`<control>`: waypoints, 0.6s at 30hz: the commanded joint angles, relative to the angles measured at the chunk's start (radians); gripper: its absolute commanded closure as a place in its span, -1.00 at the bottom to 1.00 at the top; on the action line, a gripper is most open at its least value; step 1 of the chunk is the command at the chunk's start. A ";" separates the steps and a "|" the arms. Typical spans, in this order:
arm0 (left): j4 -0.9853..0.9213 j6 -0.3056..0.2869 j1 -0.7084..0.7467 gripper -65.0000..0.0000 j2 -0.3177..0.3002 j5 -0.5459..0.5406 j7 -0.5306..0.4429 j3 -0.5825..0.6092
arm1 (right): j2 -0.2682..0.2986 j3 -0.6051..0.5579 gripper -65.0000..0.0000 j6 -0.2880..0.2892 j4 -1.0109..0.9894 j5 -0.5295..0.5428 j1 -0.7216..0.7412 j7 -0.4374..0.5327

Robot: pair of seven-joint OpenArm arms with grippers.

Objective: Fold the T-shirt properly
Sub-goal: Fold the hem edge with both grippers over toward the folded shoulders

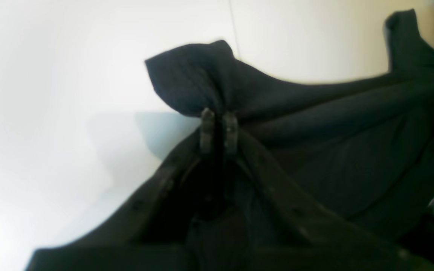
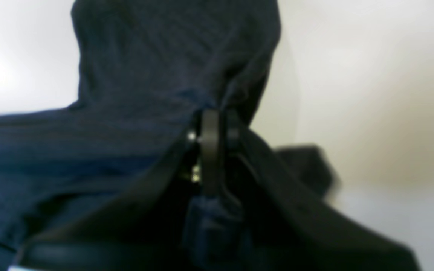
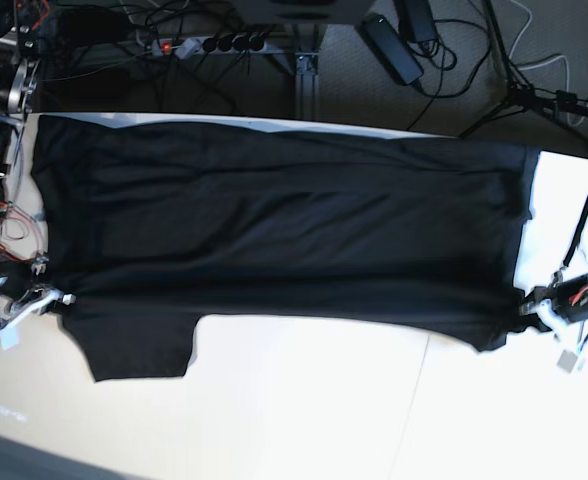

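The black T-shirt (image 3: pixel 274 230) lies stretched wide across the white table (image 3: pixel 314 410), one sleeve hanging toward the front left. My left gripper (image 1: pixel 219 114) is shut on a bunched corner of the T-shirt (image 1: pixel 315 124); in the base view it sits at the right edge (image 3: pixel 527 305). My right gripper (image 2: pixel 211 116) is shut on a fold of the T-shirt (image 2: pixel 156 75); in the base view it sits at the left edge (image 3: pixel 64 298). The cloth is taut between the two grippers. No rainbow trim shows.
Behind the table's far edge are a power strip (image 3: pixel 209 44), cables and a metal frame leg (image 3: pixel 306 80) on the floor. Bare white table surface lies in front of the shirt, with a seam line (image 3: pixel 419 400) running toward the front edge.
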 commanded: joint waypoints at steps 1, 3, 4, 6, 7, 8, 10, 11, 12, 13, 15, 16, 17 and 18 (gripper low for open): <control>0.019 -0.022 -0.016 1.00 -0.029 -0.011 -0.018 -0.007 | 0.041 0.008 1.00 0.060 0.037 0.014 -0.001 0.018; 0.021 -0.022 0.001 1.00 -0.032 -0.013 -0.017 -0.007 | 0.062 0.008 1.00 0.060 0.074 0.023 -0.044 0.018; 0.021 -0.022 0.010 1.00 -0.034 -0.014 -0.016 -0.007 | 0.069 0.008 1.00 0.060 0.091 0.022 -0.063 0.018; 0.021 -0.022 0.023 1.00 -0.034 -0.015 -0.015 -0.007 | 0.077 0.008 1.00 0.060 0.115 0.021 -0.098 0.018; 0.021 -0.022 0.030 1.00 -0.034 -0.017 -0.015 -0.007 | 0.080 0.008 1.00 0.060 0.119 0.021 -0.113 0.018; 0.021 -0.022 0.036 1.00 -0.034 -0.022 -0.015 -0.007 | 0.080 0.009 1.00 0.060 0.119 0.021 -0.126 0.018; 0.021 -0.022 0.047 1.00 -0.034 -0.029 -0.014 -0.007 | 0.079 0.009 1.00 0.060 0.118 0.021 -0.153 0.016; 0.021 -0.022 0.052 1.00 -0.034 -0.029 -0.015 -0.007 | 0.079 0.009 1.00 0.059 0.118 0.020 -0.167 0.020; 0.021 -0.022 0.055 1.00 -0.034 -0.029 -0.015 -0.007 | 0.077 0.009 1.00 0.059 0.118 0.013 -0.178 0.025; 0.021 -0.022 0.055 1.00 -0.034 -0.030 -0.016 -0.007 | 0.074 0.009 1.00 0.058 0.118 -0.010 -0.187 0.031; 0.021 -0.022 0.055 1.00 -0.034 -0.034 -0.019 -0.007 | 0.071 0.009 1.00 0.058 0.118 -0.032 -0.192 0.031; 0.021 -0.022 0.055 1.00 -0.034 -0.037 -0.019 -0.007 | 0.071 0.009 0.99 0.058 0.118 -0.037 -0.192 0.031; 0.021 -0.022 0.055 1.00 -0.034 -0.037 -0.019 -0.007 | 0.072 0.010 0.67 0.055 0.118 -0.051 -0.188 0.031; 0.021 -0.022 0.055 1.00 -0.034 -0.037 -0.019 -0.007 | 0.072 0.016 0.33 0.052 0.118 -0.055 -0.185 0.031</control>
